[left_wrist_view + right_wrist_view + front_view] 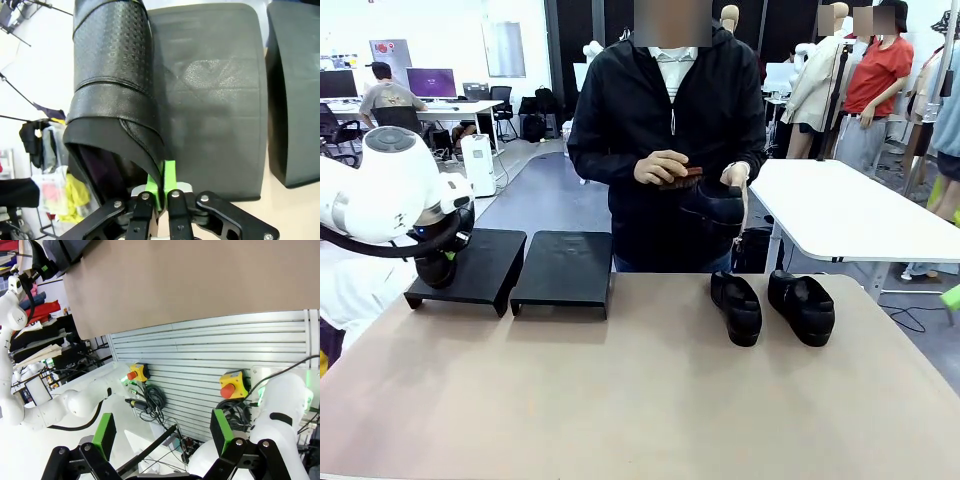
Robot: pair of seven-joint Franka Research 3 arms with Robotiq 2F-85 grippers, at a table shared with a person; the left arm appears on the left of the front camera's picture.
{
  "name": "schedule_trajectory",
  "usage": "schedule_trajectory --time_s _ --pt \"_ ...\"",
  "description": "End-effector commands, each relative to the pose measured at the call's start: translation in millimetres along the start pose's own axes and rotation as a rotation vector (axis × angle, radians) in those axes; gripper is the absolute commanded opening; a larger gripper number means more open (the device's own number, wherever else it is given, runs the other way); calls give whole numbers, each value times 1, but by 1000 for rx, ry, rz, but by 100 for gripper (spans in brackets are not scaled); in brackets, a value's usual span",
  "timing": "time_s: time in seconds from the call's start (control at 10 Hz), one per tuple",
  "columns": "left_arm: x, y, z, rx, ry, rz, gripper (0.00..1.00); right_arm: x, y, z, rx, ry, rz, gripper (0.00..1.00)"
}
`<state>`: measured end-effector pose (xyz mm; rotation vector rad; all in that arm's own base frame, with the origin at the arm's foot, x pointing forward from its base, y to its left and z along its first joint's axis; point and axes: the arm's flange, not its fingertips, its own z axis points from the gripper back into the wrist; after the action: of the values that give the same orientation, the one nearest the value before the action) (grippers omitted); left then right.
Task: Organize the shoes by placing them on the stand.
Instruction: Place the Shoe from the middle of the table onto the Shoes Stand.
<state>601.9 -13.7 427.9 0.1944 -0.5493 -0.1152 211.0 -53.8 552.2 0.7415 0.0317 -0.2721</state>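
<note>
My left gripper (162,192) is shut on the back rim of a black glossy shoe (115,90). That shoe hangs toe-away over the left edge of the left black stand (215,100). In the front view the left gripper (440,262) sits at that stand (465,262), partly hidden by the arm. Two more shoes (737,307) (802,306) lie side by side on the table at the right. The person holds a fourth shoe (717,205) at chest height with a brush (680,180) on it. My right gripper (162,432) is open and holds nothing, off the table.
A second black stand (565,270) sits just right of the first, with its edge (295,95) in the left wrist view. The brown table (620,400) spreads wide in front. The right wrist view looks at the table's edge (175,280) and a slatted panel with red stop buttons (228,389).
</note>
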Motion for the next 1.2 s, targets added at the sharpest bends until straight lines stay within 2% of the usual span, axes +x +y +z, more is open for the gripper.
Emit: schedule_trajectory --time_s 0.0,0.3,0.5,0.6,0.7,0.8,1.0,1.1 --pt "9 0 1 27 -23 -1 100 0 -4 5 -15 1 22 100" --pt "4 5 14 28 -87 23 100 0 -4 5 -15 1 22 100" --pt "-11 13 56 14 -152 35 100 0 -4 5 -15 1 22 100" --pt "-26 19 89 -38 -141 36 100 0 -4 5 -15 1 22 100" --pt "-47 25 127 -221 -112 -75 100 0 -4 5 -15 1 22 100" --pt "-77 38 170 -406 -124 -248 100 0 -4 5 -15 1 22 100" --pt "-117 74 216 -458 -158 -190 100 0 -4 5 -15 1 22 100" --pt "-138 96 227 -487 -167 -111 100 0 -4 5 -15 1 22 100"
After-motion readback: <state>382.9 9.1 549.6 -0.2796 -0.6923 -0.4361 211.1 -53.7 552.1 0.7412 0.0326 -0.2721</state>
